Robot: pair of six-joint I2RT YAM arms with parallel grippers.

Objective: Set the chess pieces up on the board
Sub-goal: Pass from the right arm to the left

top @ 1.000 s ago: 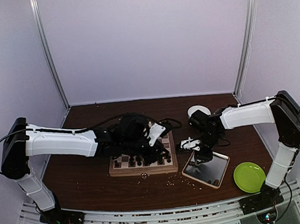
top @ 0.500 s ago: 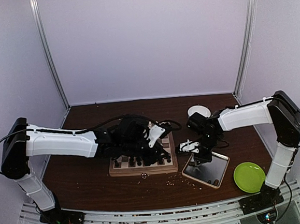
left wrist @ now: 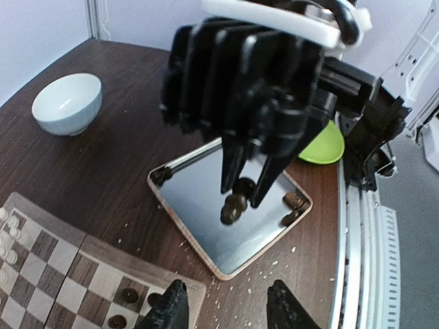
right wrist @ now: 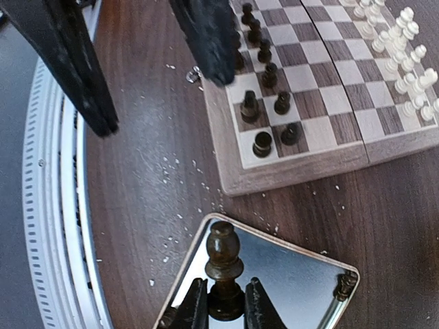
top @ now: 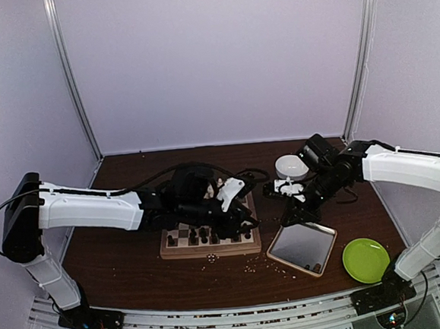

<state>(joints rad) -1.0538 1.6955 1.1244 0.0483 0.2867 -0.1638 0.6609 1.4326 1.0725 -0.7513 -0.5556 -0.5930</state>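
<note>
Above the metal tray [right wrist: 295, 271] just beside the board [right wrist: 288, 179], the right gripper [right wrist: 225, 310] pinches a dark chess piece [right wrist: 223, 255] sideways by its base, apparently held clear for carrying to an empty square. The left gripper [left wrist: 226, 308] hovers over the board's right end, fingers spread on nothing, near the dark pieces [right wrist: 250, 106] ranked along its near edge; a few more lie in the tray.

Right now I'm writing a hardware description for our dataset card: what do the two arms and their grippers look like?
Both the left arm and right arm have smooth white shell links joined by black joints, with black cables looping alongside. The left gripper and right gripper are black, with slim tapering fingers.
</note>
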